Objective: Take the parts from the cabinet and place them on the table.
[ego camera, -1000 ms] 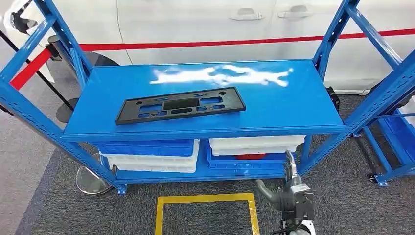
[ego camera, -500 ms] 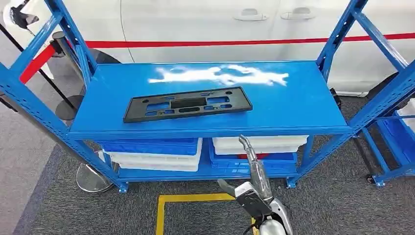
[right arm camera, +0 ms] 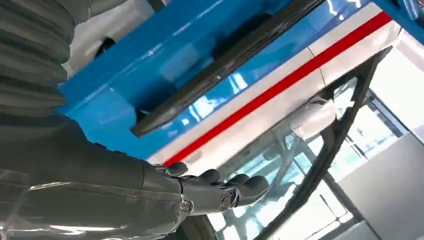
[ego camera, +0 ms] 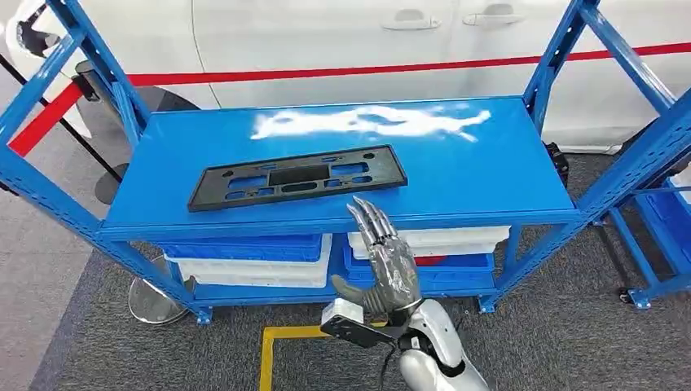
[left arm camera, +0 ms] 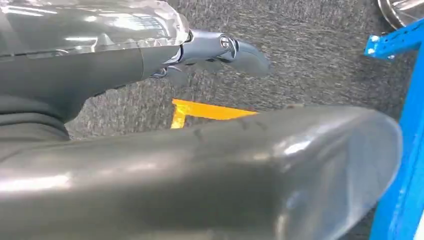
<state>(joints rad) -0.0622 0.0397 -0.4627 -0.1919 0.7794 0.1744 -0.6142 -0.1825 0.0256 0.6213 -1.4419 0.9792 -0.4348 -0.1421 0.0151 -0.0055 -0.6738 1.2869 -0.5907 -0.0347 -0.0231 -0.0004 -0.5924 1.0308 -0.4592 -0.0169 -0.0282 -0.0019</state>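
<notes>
Since the earlier frames the right robot hand [ego camera: 385, 259] has been rising from near the floor and is now reaching up to the front edge of the blue tabletop [ego camera: 456, 175], fingers stretched out and apart, holding nothing. In the head view the black part [ego camera: 297, 177] is lying flat on the tabletop's left half, just beyond the fingertips, not touched. White and blue bins [ego camera: 253, 259] are sitting on the lower shelf. In the left wrist view the left robot hand [left arm camera: 220, 50] is hanging over grey carpet and a yellow floor marking [left arm camera: 210, 111], empty, fingers loosely extended. In the right wrist view the right robot hand's fingers [right arm camera: 220, 190] are lying straight, with the black part above on the blue surface.
</notes>
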